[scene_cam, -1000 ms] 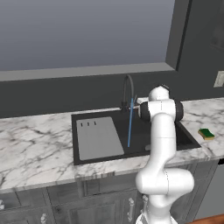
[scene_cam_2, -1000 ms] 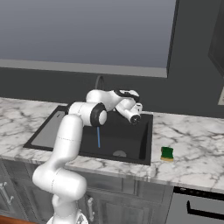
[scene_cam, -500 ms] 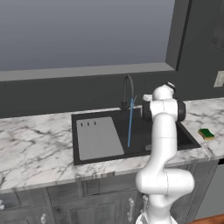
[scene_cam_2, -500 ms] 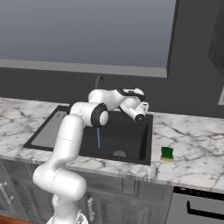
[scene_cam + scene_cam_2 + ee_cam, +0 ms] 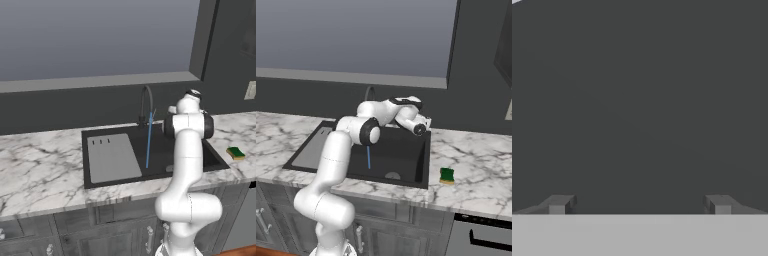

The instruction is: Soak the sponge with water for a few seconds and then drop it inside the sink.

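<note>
Even, dim rendered light, soft shadows, slightly blurry; hand view perhaps too dark to read.

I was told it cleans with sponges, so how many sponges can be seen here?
1. The sponge lies on the marble counter just right of the sink, apart from the gripper. The arm hides part of the basin, so another could be out of sight.

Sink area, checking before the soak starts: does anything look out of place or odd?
Thin blue water stream already runs into the black recessed sink, while the yellow-green sponge lies untouched on the marble counter right of it. Nothing looks spilled.
</note>
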You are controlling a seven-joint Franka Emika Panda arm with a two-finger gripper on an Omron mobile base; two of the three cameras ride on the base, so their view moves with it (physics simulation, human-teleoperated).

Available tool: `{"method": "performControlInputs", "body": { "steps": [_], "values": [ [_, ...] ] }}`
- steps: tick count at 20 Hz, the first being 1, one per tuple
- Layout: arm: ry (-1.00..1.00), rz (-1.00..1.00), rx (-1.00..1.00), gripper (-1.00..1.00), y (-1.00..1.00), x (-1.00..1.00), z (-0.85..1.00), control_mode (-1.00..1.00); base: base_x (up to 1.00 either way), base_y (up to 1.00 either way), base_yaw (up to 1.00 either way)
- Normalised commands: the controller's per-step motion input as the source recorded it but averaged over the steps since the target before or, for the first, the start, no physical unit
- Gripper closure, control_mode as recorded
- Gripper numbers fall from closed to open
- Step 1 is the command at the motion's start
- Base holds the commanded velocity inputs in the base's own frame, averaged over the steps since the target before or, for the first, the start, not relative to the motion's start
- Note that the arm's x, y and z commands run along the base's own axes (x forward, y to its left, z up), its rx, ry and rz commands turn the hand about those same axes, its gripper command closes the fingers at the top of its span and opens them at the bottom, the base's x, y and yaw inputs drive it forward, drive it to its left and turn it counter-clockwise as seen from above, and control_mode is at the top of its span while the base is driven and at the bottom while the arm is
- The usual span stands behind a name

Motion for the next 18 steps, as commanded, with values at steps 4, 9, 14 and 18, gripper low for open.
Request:
{"method": "performControlInputs", "body": {
  "steps": [4, 9, 14, 18],
  "values": [
    [0.19, -0.05, 0.00, -1.00, -0.38, -0.23, 0.06, -1.00, 0.00, 0.00, 0.00],
    [0.15, -0.06, 0.01, -1.00, -0.41, -0.43, 0.02, -1.00, 0.00, 0.00, 0.00],
    [0.07, -0.05, 0.04, -1.00, -0.32, -0.53, 0.09, -1.00, 0.00, 0.00, 0.00],
    [0.06, -0.04, 0.02, -1.00, -0.16, -0.62, 0.11, -1.00, 0.00, 0.00, 0.00]
  ]
}}
